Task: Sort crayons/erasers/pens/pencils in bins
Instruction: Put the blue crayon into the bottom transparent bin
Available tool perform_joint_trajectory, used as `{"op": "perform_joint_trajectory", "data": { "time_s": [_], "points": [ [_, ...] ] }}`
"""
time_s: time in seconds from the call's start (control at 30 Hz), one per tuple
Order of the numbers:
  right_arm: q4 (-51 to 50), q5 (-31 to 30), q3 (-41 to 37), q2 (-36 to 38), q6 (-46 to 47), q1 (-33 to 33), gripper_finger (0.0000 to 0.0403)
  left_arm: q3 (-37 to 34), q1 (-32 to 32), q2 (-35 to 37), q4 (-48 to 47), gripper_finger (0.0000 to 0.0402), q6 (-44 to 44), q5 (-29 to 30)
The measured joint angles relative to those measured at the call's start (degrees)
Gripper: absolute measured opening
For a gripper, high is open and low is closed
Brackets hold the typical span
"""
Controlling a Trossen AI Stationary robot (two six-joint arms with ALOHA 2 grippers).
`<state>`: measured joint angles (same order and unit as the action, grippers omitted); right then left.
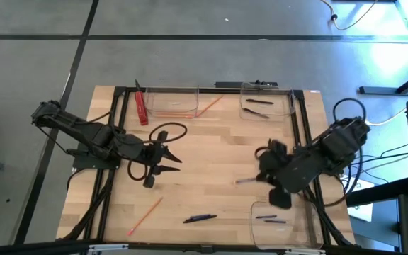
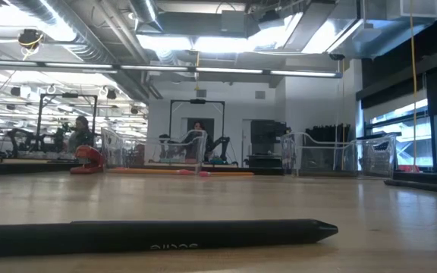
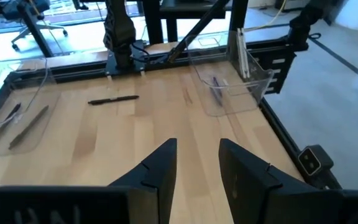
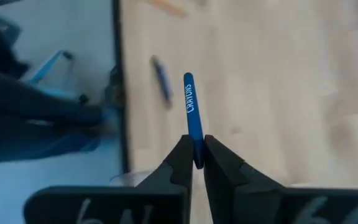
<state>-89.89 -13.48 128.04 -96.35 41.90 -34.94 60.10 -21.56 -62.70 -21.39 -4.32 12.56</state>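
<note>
We log a wood table (image 1: 211,163), black frame round it. Three clear bins: one at far edge centre (image 1: 172,103) w/ an orange pencil (image 1: 210,106) lying flat inside it, one far right (image 1: 266,105) w/ two dark pens, one near right (image 1: 278,219) w/ dark pens too. Red stapler just beside the far-centre bin.

Left gripper (image 1: 172,160) over table's left-centre, jaws partly apart, nothing between them. Right gripper (image 4: 196,163) nr right side, above table, jaws pinched on a blue crayon (image 4: 192,109) marked "CRAYONS", sticking out fwd.

Loose on table nr front edge: dark pen (image 1: 199,218), orange pencil (image 1: 145,216), apart from each other.
</note>
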Motion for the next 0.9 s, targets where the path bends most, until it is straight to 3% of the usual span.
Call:
{"op": "perform_joint_trajectory", "data": {
  "time_s": [0.1, 0.27, 0.6, 0.77, 0.9],
  "points": [
    [-0.1, -5.8, -6.0, 4.4, -0.2, 0.0, 0.0026, 0.0, 0.0, 0.0, 0.7, 0.0112, -0.2, 0.0],
    [0.6, -5.8, -19.1, 11.2, 5.9, 0.0, 0.0031, 0.0, 0.2, 0.0, 1.1, 0.0112, -1.4, 1.6],
    [11.5, 5.1, -43.6, 15.6, 23.5, -5.9, 0.0032, 0.0, 0.3, 0.0, 1.8, 0.0112, -3.2, 3.1],
    [22.6, 11.6, -53.3, 15.6, 29.0, -8.2, 0.0029, 0.0, 0.3, 0.0, 1.8, 0.0112, -3.1, 3.1],
    [29.7, 12.5, -58.7, 15.6, 32.3, -8.9, 0.0032, 0.0, 0.3, 0.0, 1.8, 0.0112, -2.8, 3.1]
  ]
}}
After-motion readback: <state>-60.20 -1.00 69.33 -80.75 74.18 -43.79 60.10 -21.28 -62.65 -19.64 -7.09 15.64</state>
